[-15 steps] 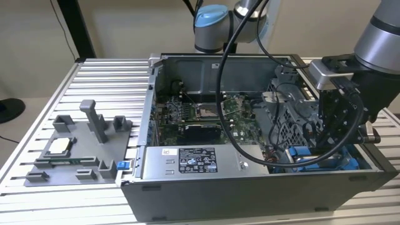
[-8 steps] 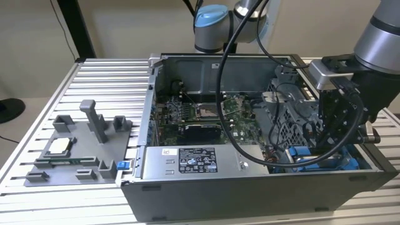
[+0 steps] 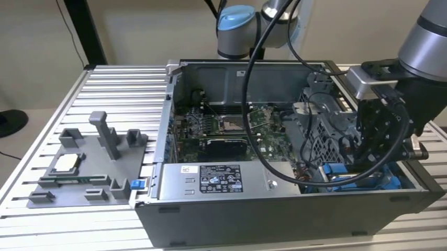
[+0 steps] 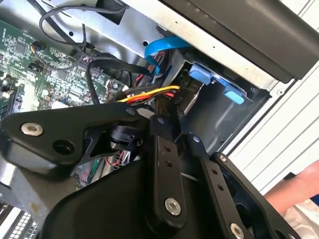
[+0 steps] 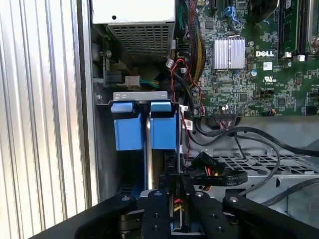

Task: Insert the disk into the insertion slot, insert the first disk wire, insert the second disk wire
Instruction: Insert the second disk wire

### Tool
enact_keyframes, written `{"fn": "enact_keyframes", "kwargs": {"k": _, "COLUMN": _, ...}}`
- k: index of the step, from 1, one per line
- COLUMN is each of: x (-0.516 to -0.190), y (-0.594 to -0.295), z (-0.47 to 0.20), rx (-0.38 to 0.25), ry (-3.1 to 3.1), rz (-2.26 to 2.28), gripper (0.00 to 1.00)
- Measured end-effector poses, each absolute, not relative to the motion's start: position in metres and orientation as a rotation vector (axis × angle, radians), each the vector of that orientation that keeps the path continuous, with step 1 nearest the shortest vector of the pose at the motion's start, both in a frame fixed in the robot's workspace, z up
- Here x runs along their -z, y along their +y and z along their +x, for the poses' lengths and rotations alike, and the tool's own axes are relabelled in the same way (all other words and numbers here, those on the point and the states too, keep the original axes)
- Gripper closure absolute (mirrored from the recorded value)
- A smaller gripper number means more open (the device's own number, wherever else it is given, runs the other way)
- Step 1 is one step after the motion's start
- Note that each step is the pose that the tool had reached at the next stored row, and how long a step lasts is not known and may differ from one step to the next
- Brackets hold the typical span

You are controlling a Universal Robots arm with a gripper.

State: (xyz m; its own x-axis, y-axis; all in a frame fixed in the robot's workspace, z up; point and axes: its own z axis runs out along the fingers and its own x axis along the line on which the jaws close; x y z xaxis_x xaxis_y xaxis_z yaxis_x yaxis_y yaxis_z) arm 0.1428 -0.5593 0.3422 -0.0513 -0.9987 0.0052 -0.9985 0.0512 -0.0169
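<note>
End effector (image 5: 175, 199) open at wire connector (image 4: 149, 93) — beside insertion slot (image 5: 144, 124).

Blue plastic tabs (image 5: 128, 130), ribbed metal table (image 3: 104, 83)

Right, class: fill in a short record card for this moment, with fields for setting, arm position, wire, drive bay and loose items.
Setting: open grey metal computer case on a slatted metal table
Arm position: black gripper lowered into the case corner by the blue plastic drive carrier tabs
Wire: yellow, red and black wire bundle at the fingers
Loose items: grey plastic parts tray beside the case
</note>
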Motion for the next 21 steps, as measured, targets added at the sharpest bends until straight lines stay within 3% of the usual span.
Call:
{"fn": "enact_keyframes", "kwargs": {"k": 13, "x": -0.382, "y": -0.559, "z": 0.143, "rx": 0.025, "ry": 2.272, "rz": -2.158, "gripper": 0.0}}
{"fn": "enact_keyframes", "kwargs": {"k": 21, "x": -0.386, "y": -0.559, "z": 0.143, "rx": 0.025, "ry": 2.272, "rz": -2.158, "gripper": 0.0}}
